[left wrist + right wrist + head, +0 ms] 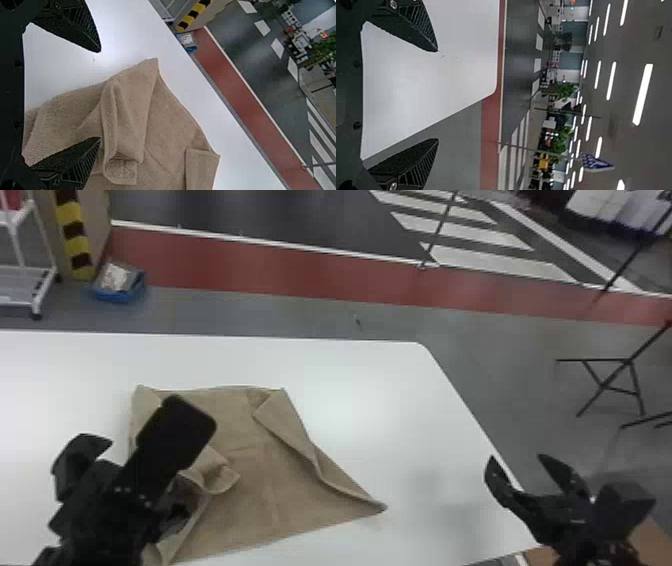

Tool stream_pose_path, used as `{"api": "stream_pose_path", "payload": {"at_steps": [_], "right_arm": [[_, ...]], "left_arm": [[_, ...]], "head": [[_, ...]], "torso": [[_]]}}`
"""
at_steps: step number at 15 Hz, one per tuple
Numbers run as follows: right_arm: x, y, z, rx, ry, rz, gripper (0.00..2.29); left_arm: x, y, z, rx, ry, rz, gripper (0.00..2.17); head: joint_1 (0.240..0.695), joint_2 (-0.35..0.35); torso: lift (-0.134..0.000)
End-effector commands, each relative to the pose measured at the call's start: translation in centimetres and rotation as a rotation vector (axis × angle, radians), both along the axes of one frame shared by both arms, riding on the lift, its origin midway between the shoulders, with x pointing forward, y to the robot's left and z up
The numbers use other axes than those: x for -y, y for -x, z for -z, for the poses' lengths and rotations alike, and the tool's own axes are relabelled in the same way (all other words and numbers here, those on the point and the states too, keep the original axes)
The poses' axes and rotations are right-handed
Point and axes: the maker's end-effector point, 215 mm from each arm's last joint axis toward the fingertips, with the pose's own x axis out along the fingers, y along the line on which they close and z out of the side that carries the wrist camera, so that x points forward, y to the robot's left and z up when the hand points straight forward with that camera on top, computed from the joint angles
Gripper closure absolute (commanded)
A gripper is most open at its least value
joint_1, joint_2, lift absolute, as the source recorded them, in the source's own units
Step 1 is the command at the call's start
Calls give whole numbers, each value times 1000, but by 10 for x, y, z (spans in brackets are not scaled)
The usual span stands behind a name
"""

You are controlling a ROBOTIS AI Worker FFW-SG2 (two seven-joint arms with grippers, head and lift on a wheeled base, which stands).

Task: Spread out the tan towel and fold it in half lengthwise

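Tan towel (272, 460) lies, corners folded over, on tabletop (375, 390) well away from right edge. Left gripper (148, 427), jaws apart, is positioned over towel's left side; right gripper (516, 459), released, is near tabletop's near right corner.

In my head view, my left gripper (142, 430) covers part of the tan towel (270, 470), and the bottom edge crops the towel's near side. The blue bin's (117, 296) contents are too blurred for me to tell.
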Motion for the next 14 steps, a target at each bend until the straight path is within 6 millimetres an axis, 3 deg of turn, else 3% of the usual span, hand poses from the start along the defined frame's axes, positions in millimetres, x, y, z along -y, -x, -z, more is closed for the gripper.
{"api": "stream_pose_path", "payload": {"at_steps": [1,2,4,6,8,11,14], "right_arm": [[-52,-17,-30,57,188,-153,70],[-80,-22,-34,68,247,-235,70],[-122,-28,-45,87,413,-371,70],[-156,-30,-37,62,554,-498,76],[-191,-23,-29,54,643,-637,87],[-205,-15,-15,14,707,-732,107],[-197,-16,-5,-43,776,-769,147]], "left_arm": [[-13,22,11,-65,100,-52,110],[-26,30,18,-91,131,-80,151],[-29,43,27,-131,188,-81,205],[-20,56,38,-202,298,-54,208],[-18,55,41,-221,335,-48,211],[-20,35,21,-167,382,20,211],[-31,21,16,-144,340,75,215]], "head": [[695,-350],[695,-350],[695,-350],[695,-350],[695,-348],[695,-290],[695,-274]], "torso": [[-128],[-128],[-128],[-128],[-128],[-128],[-128]]}}
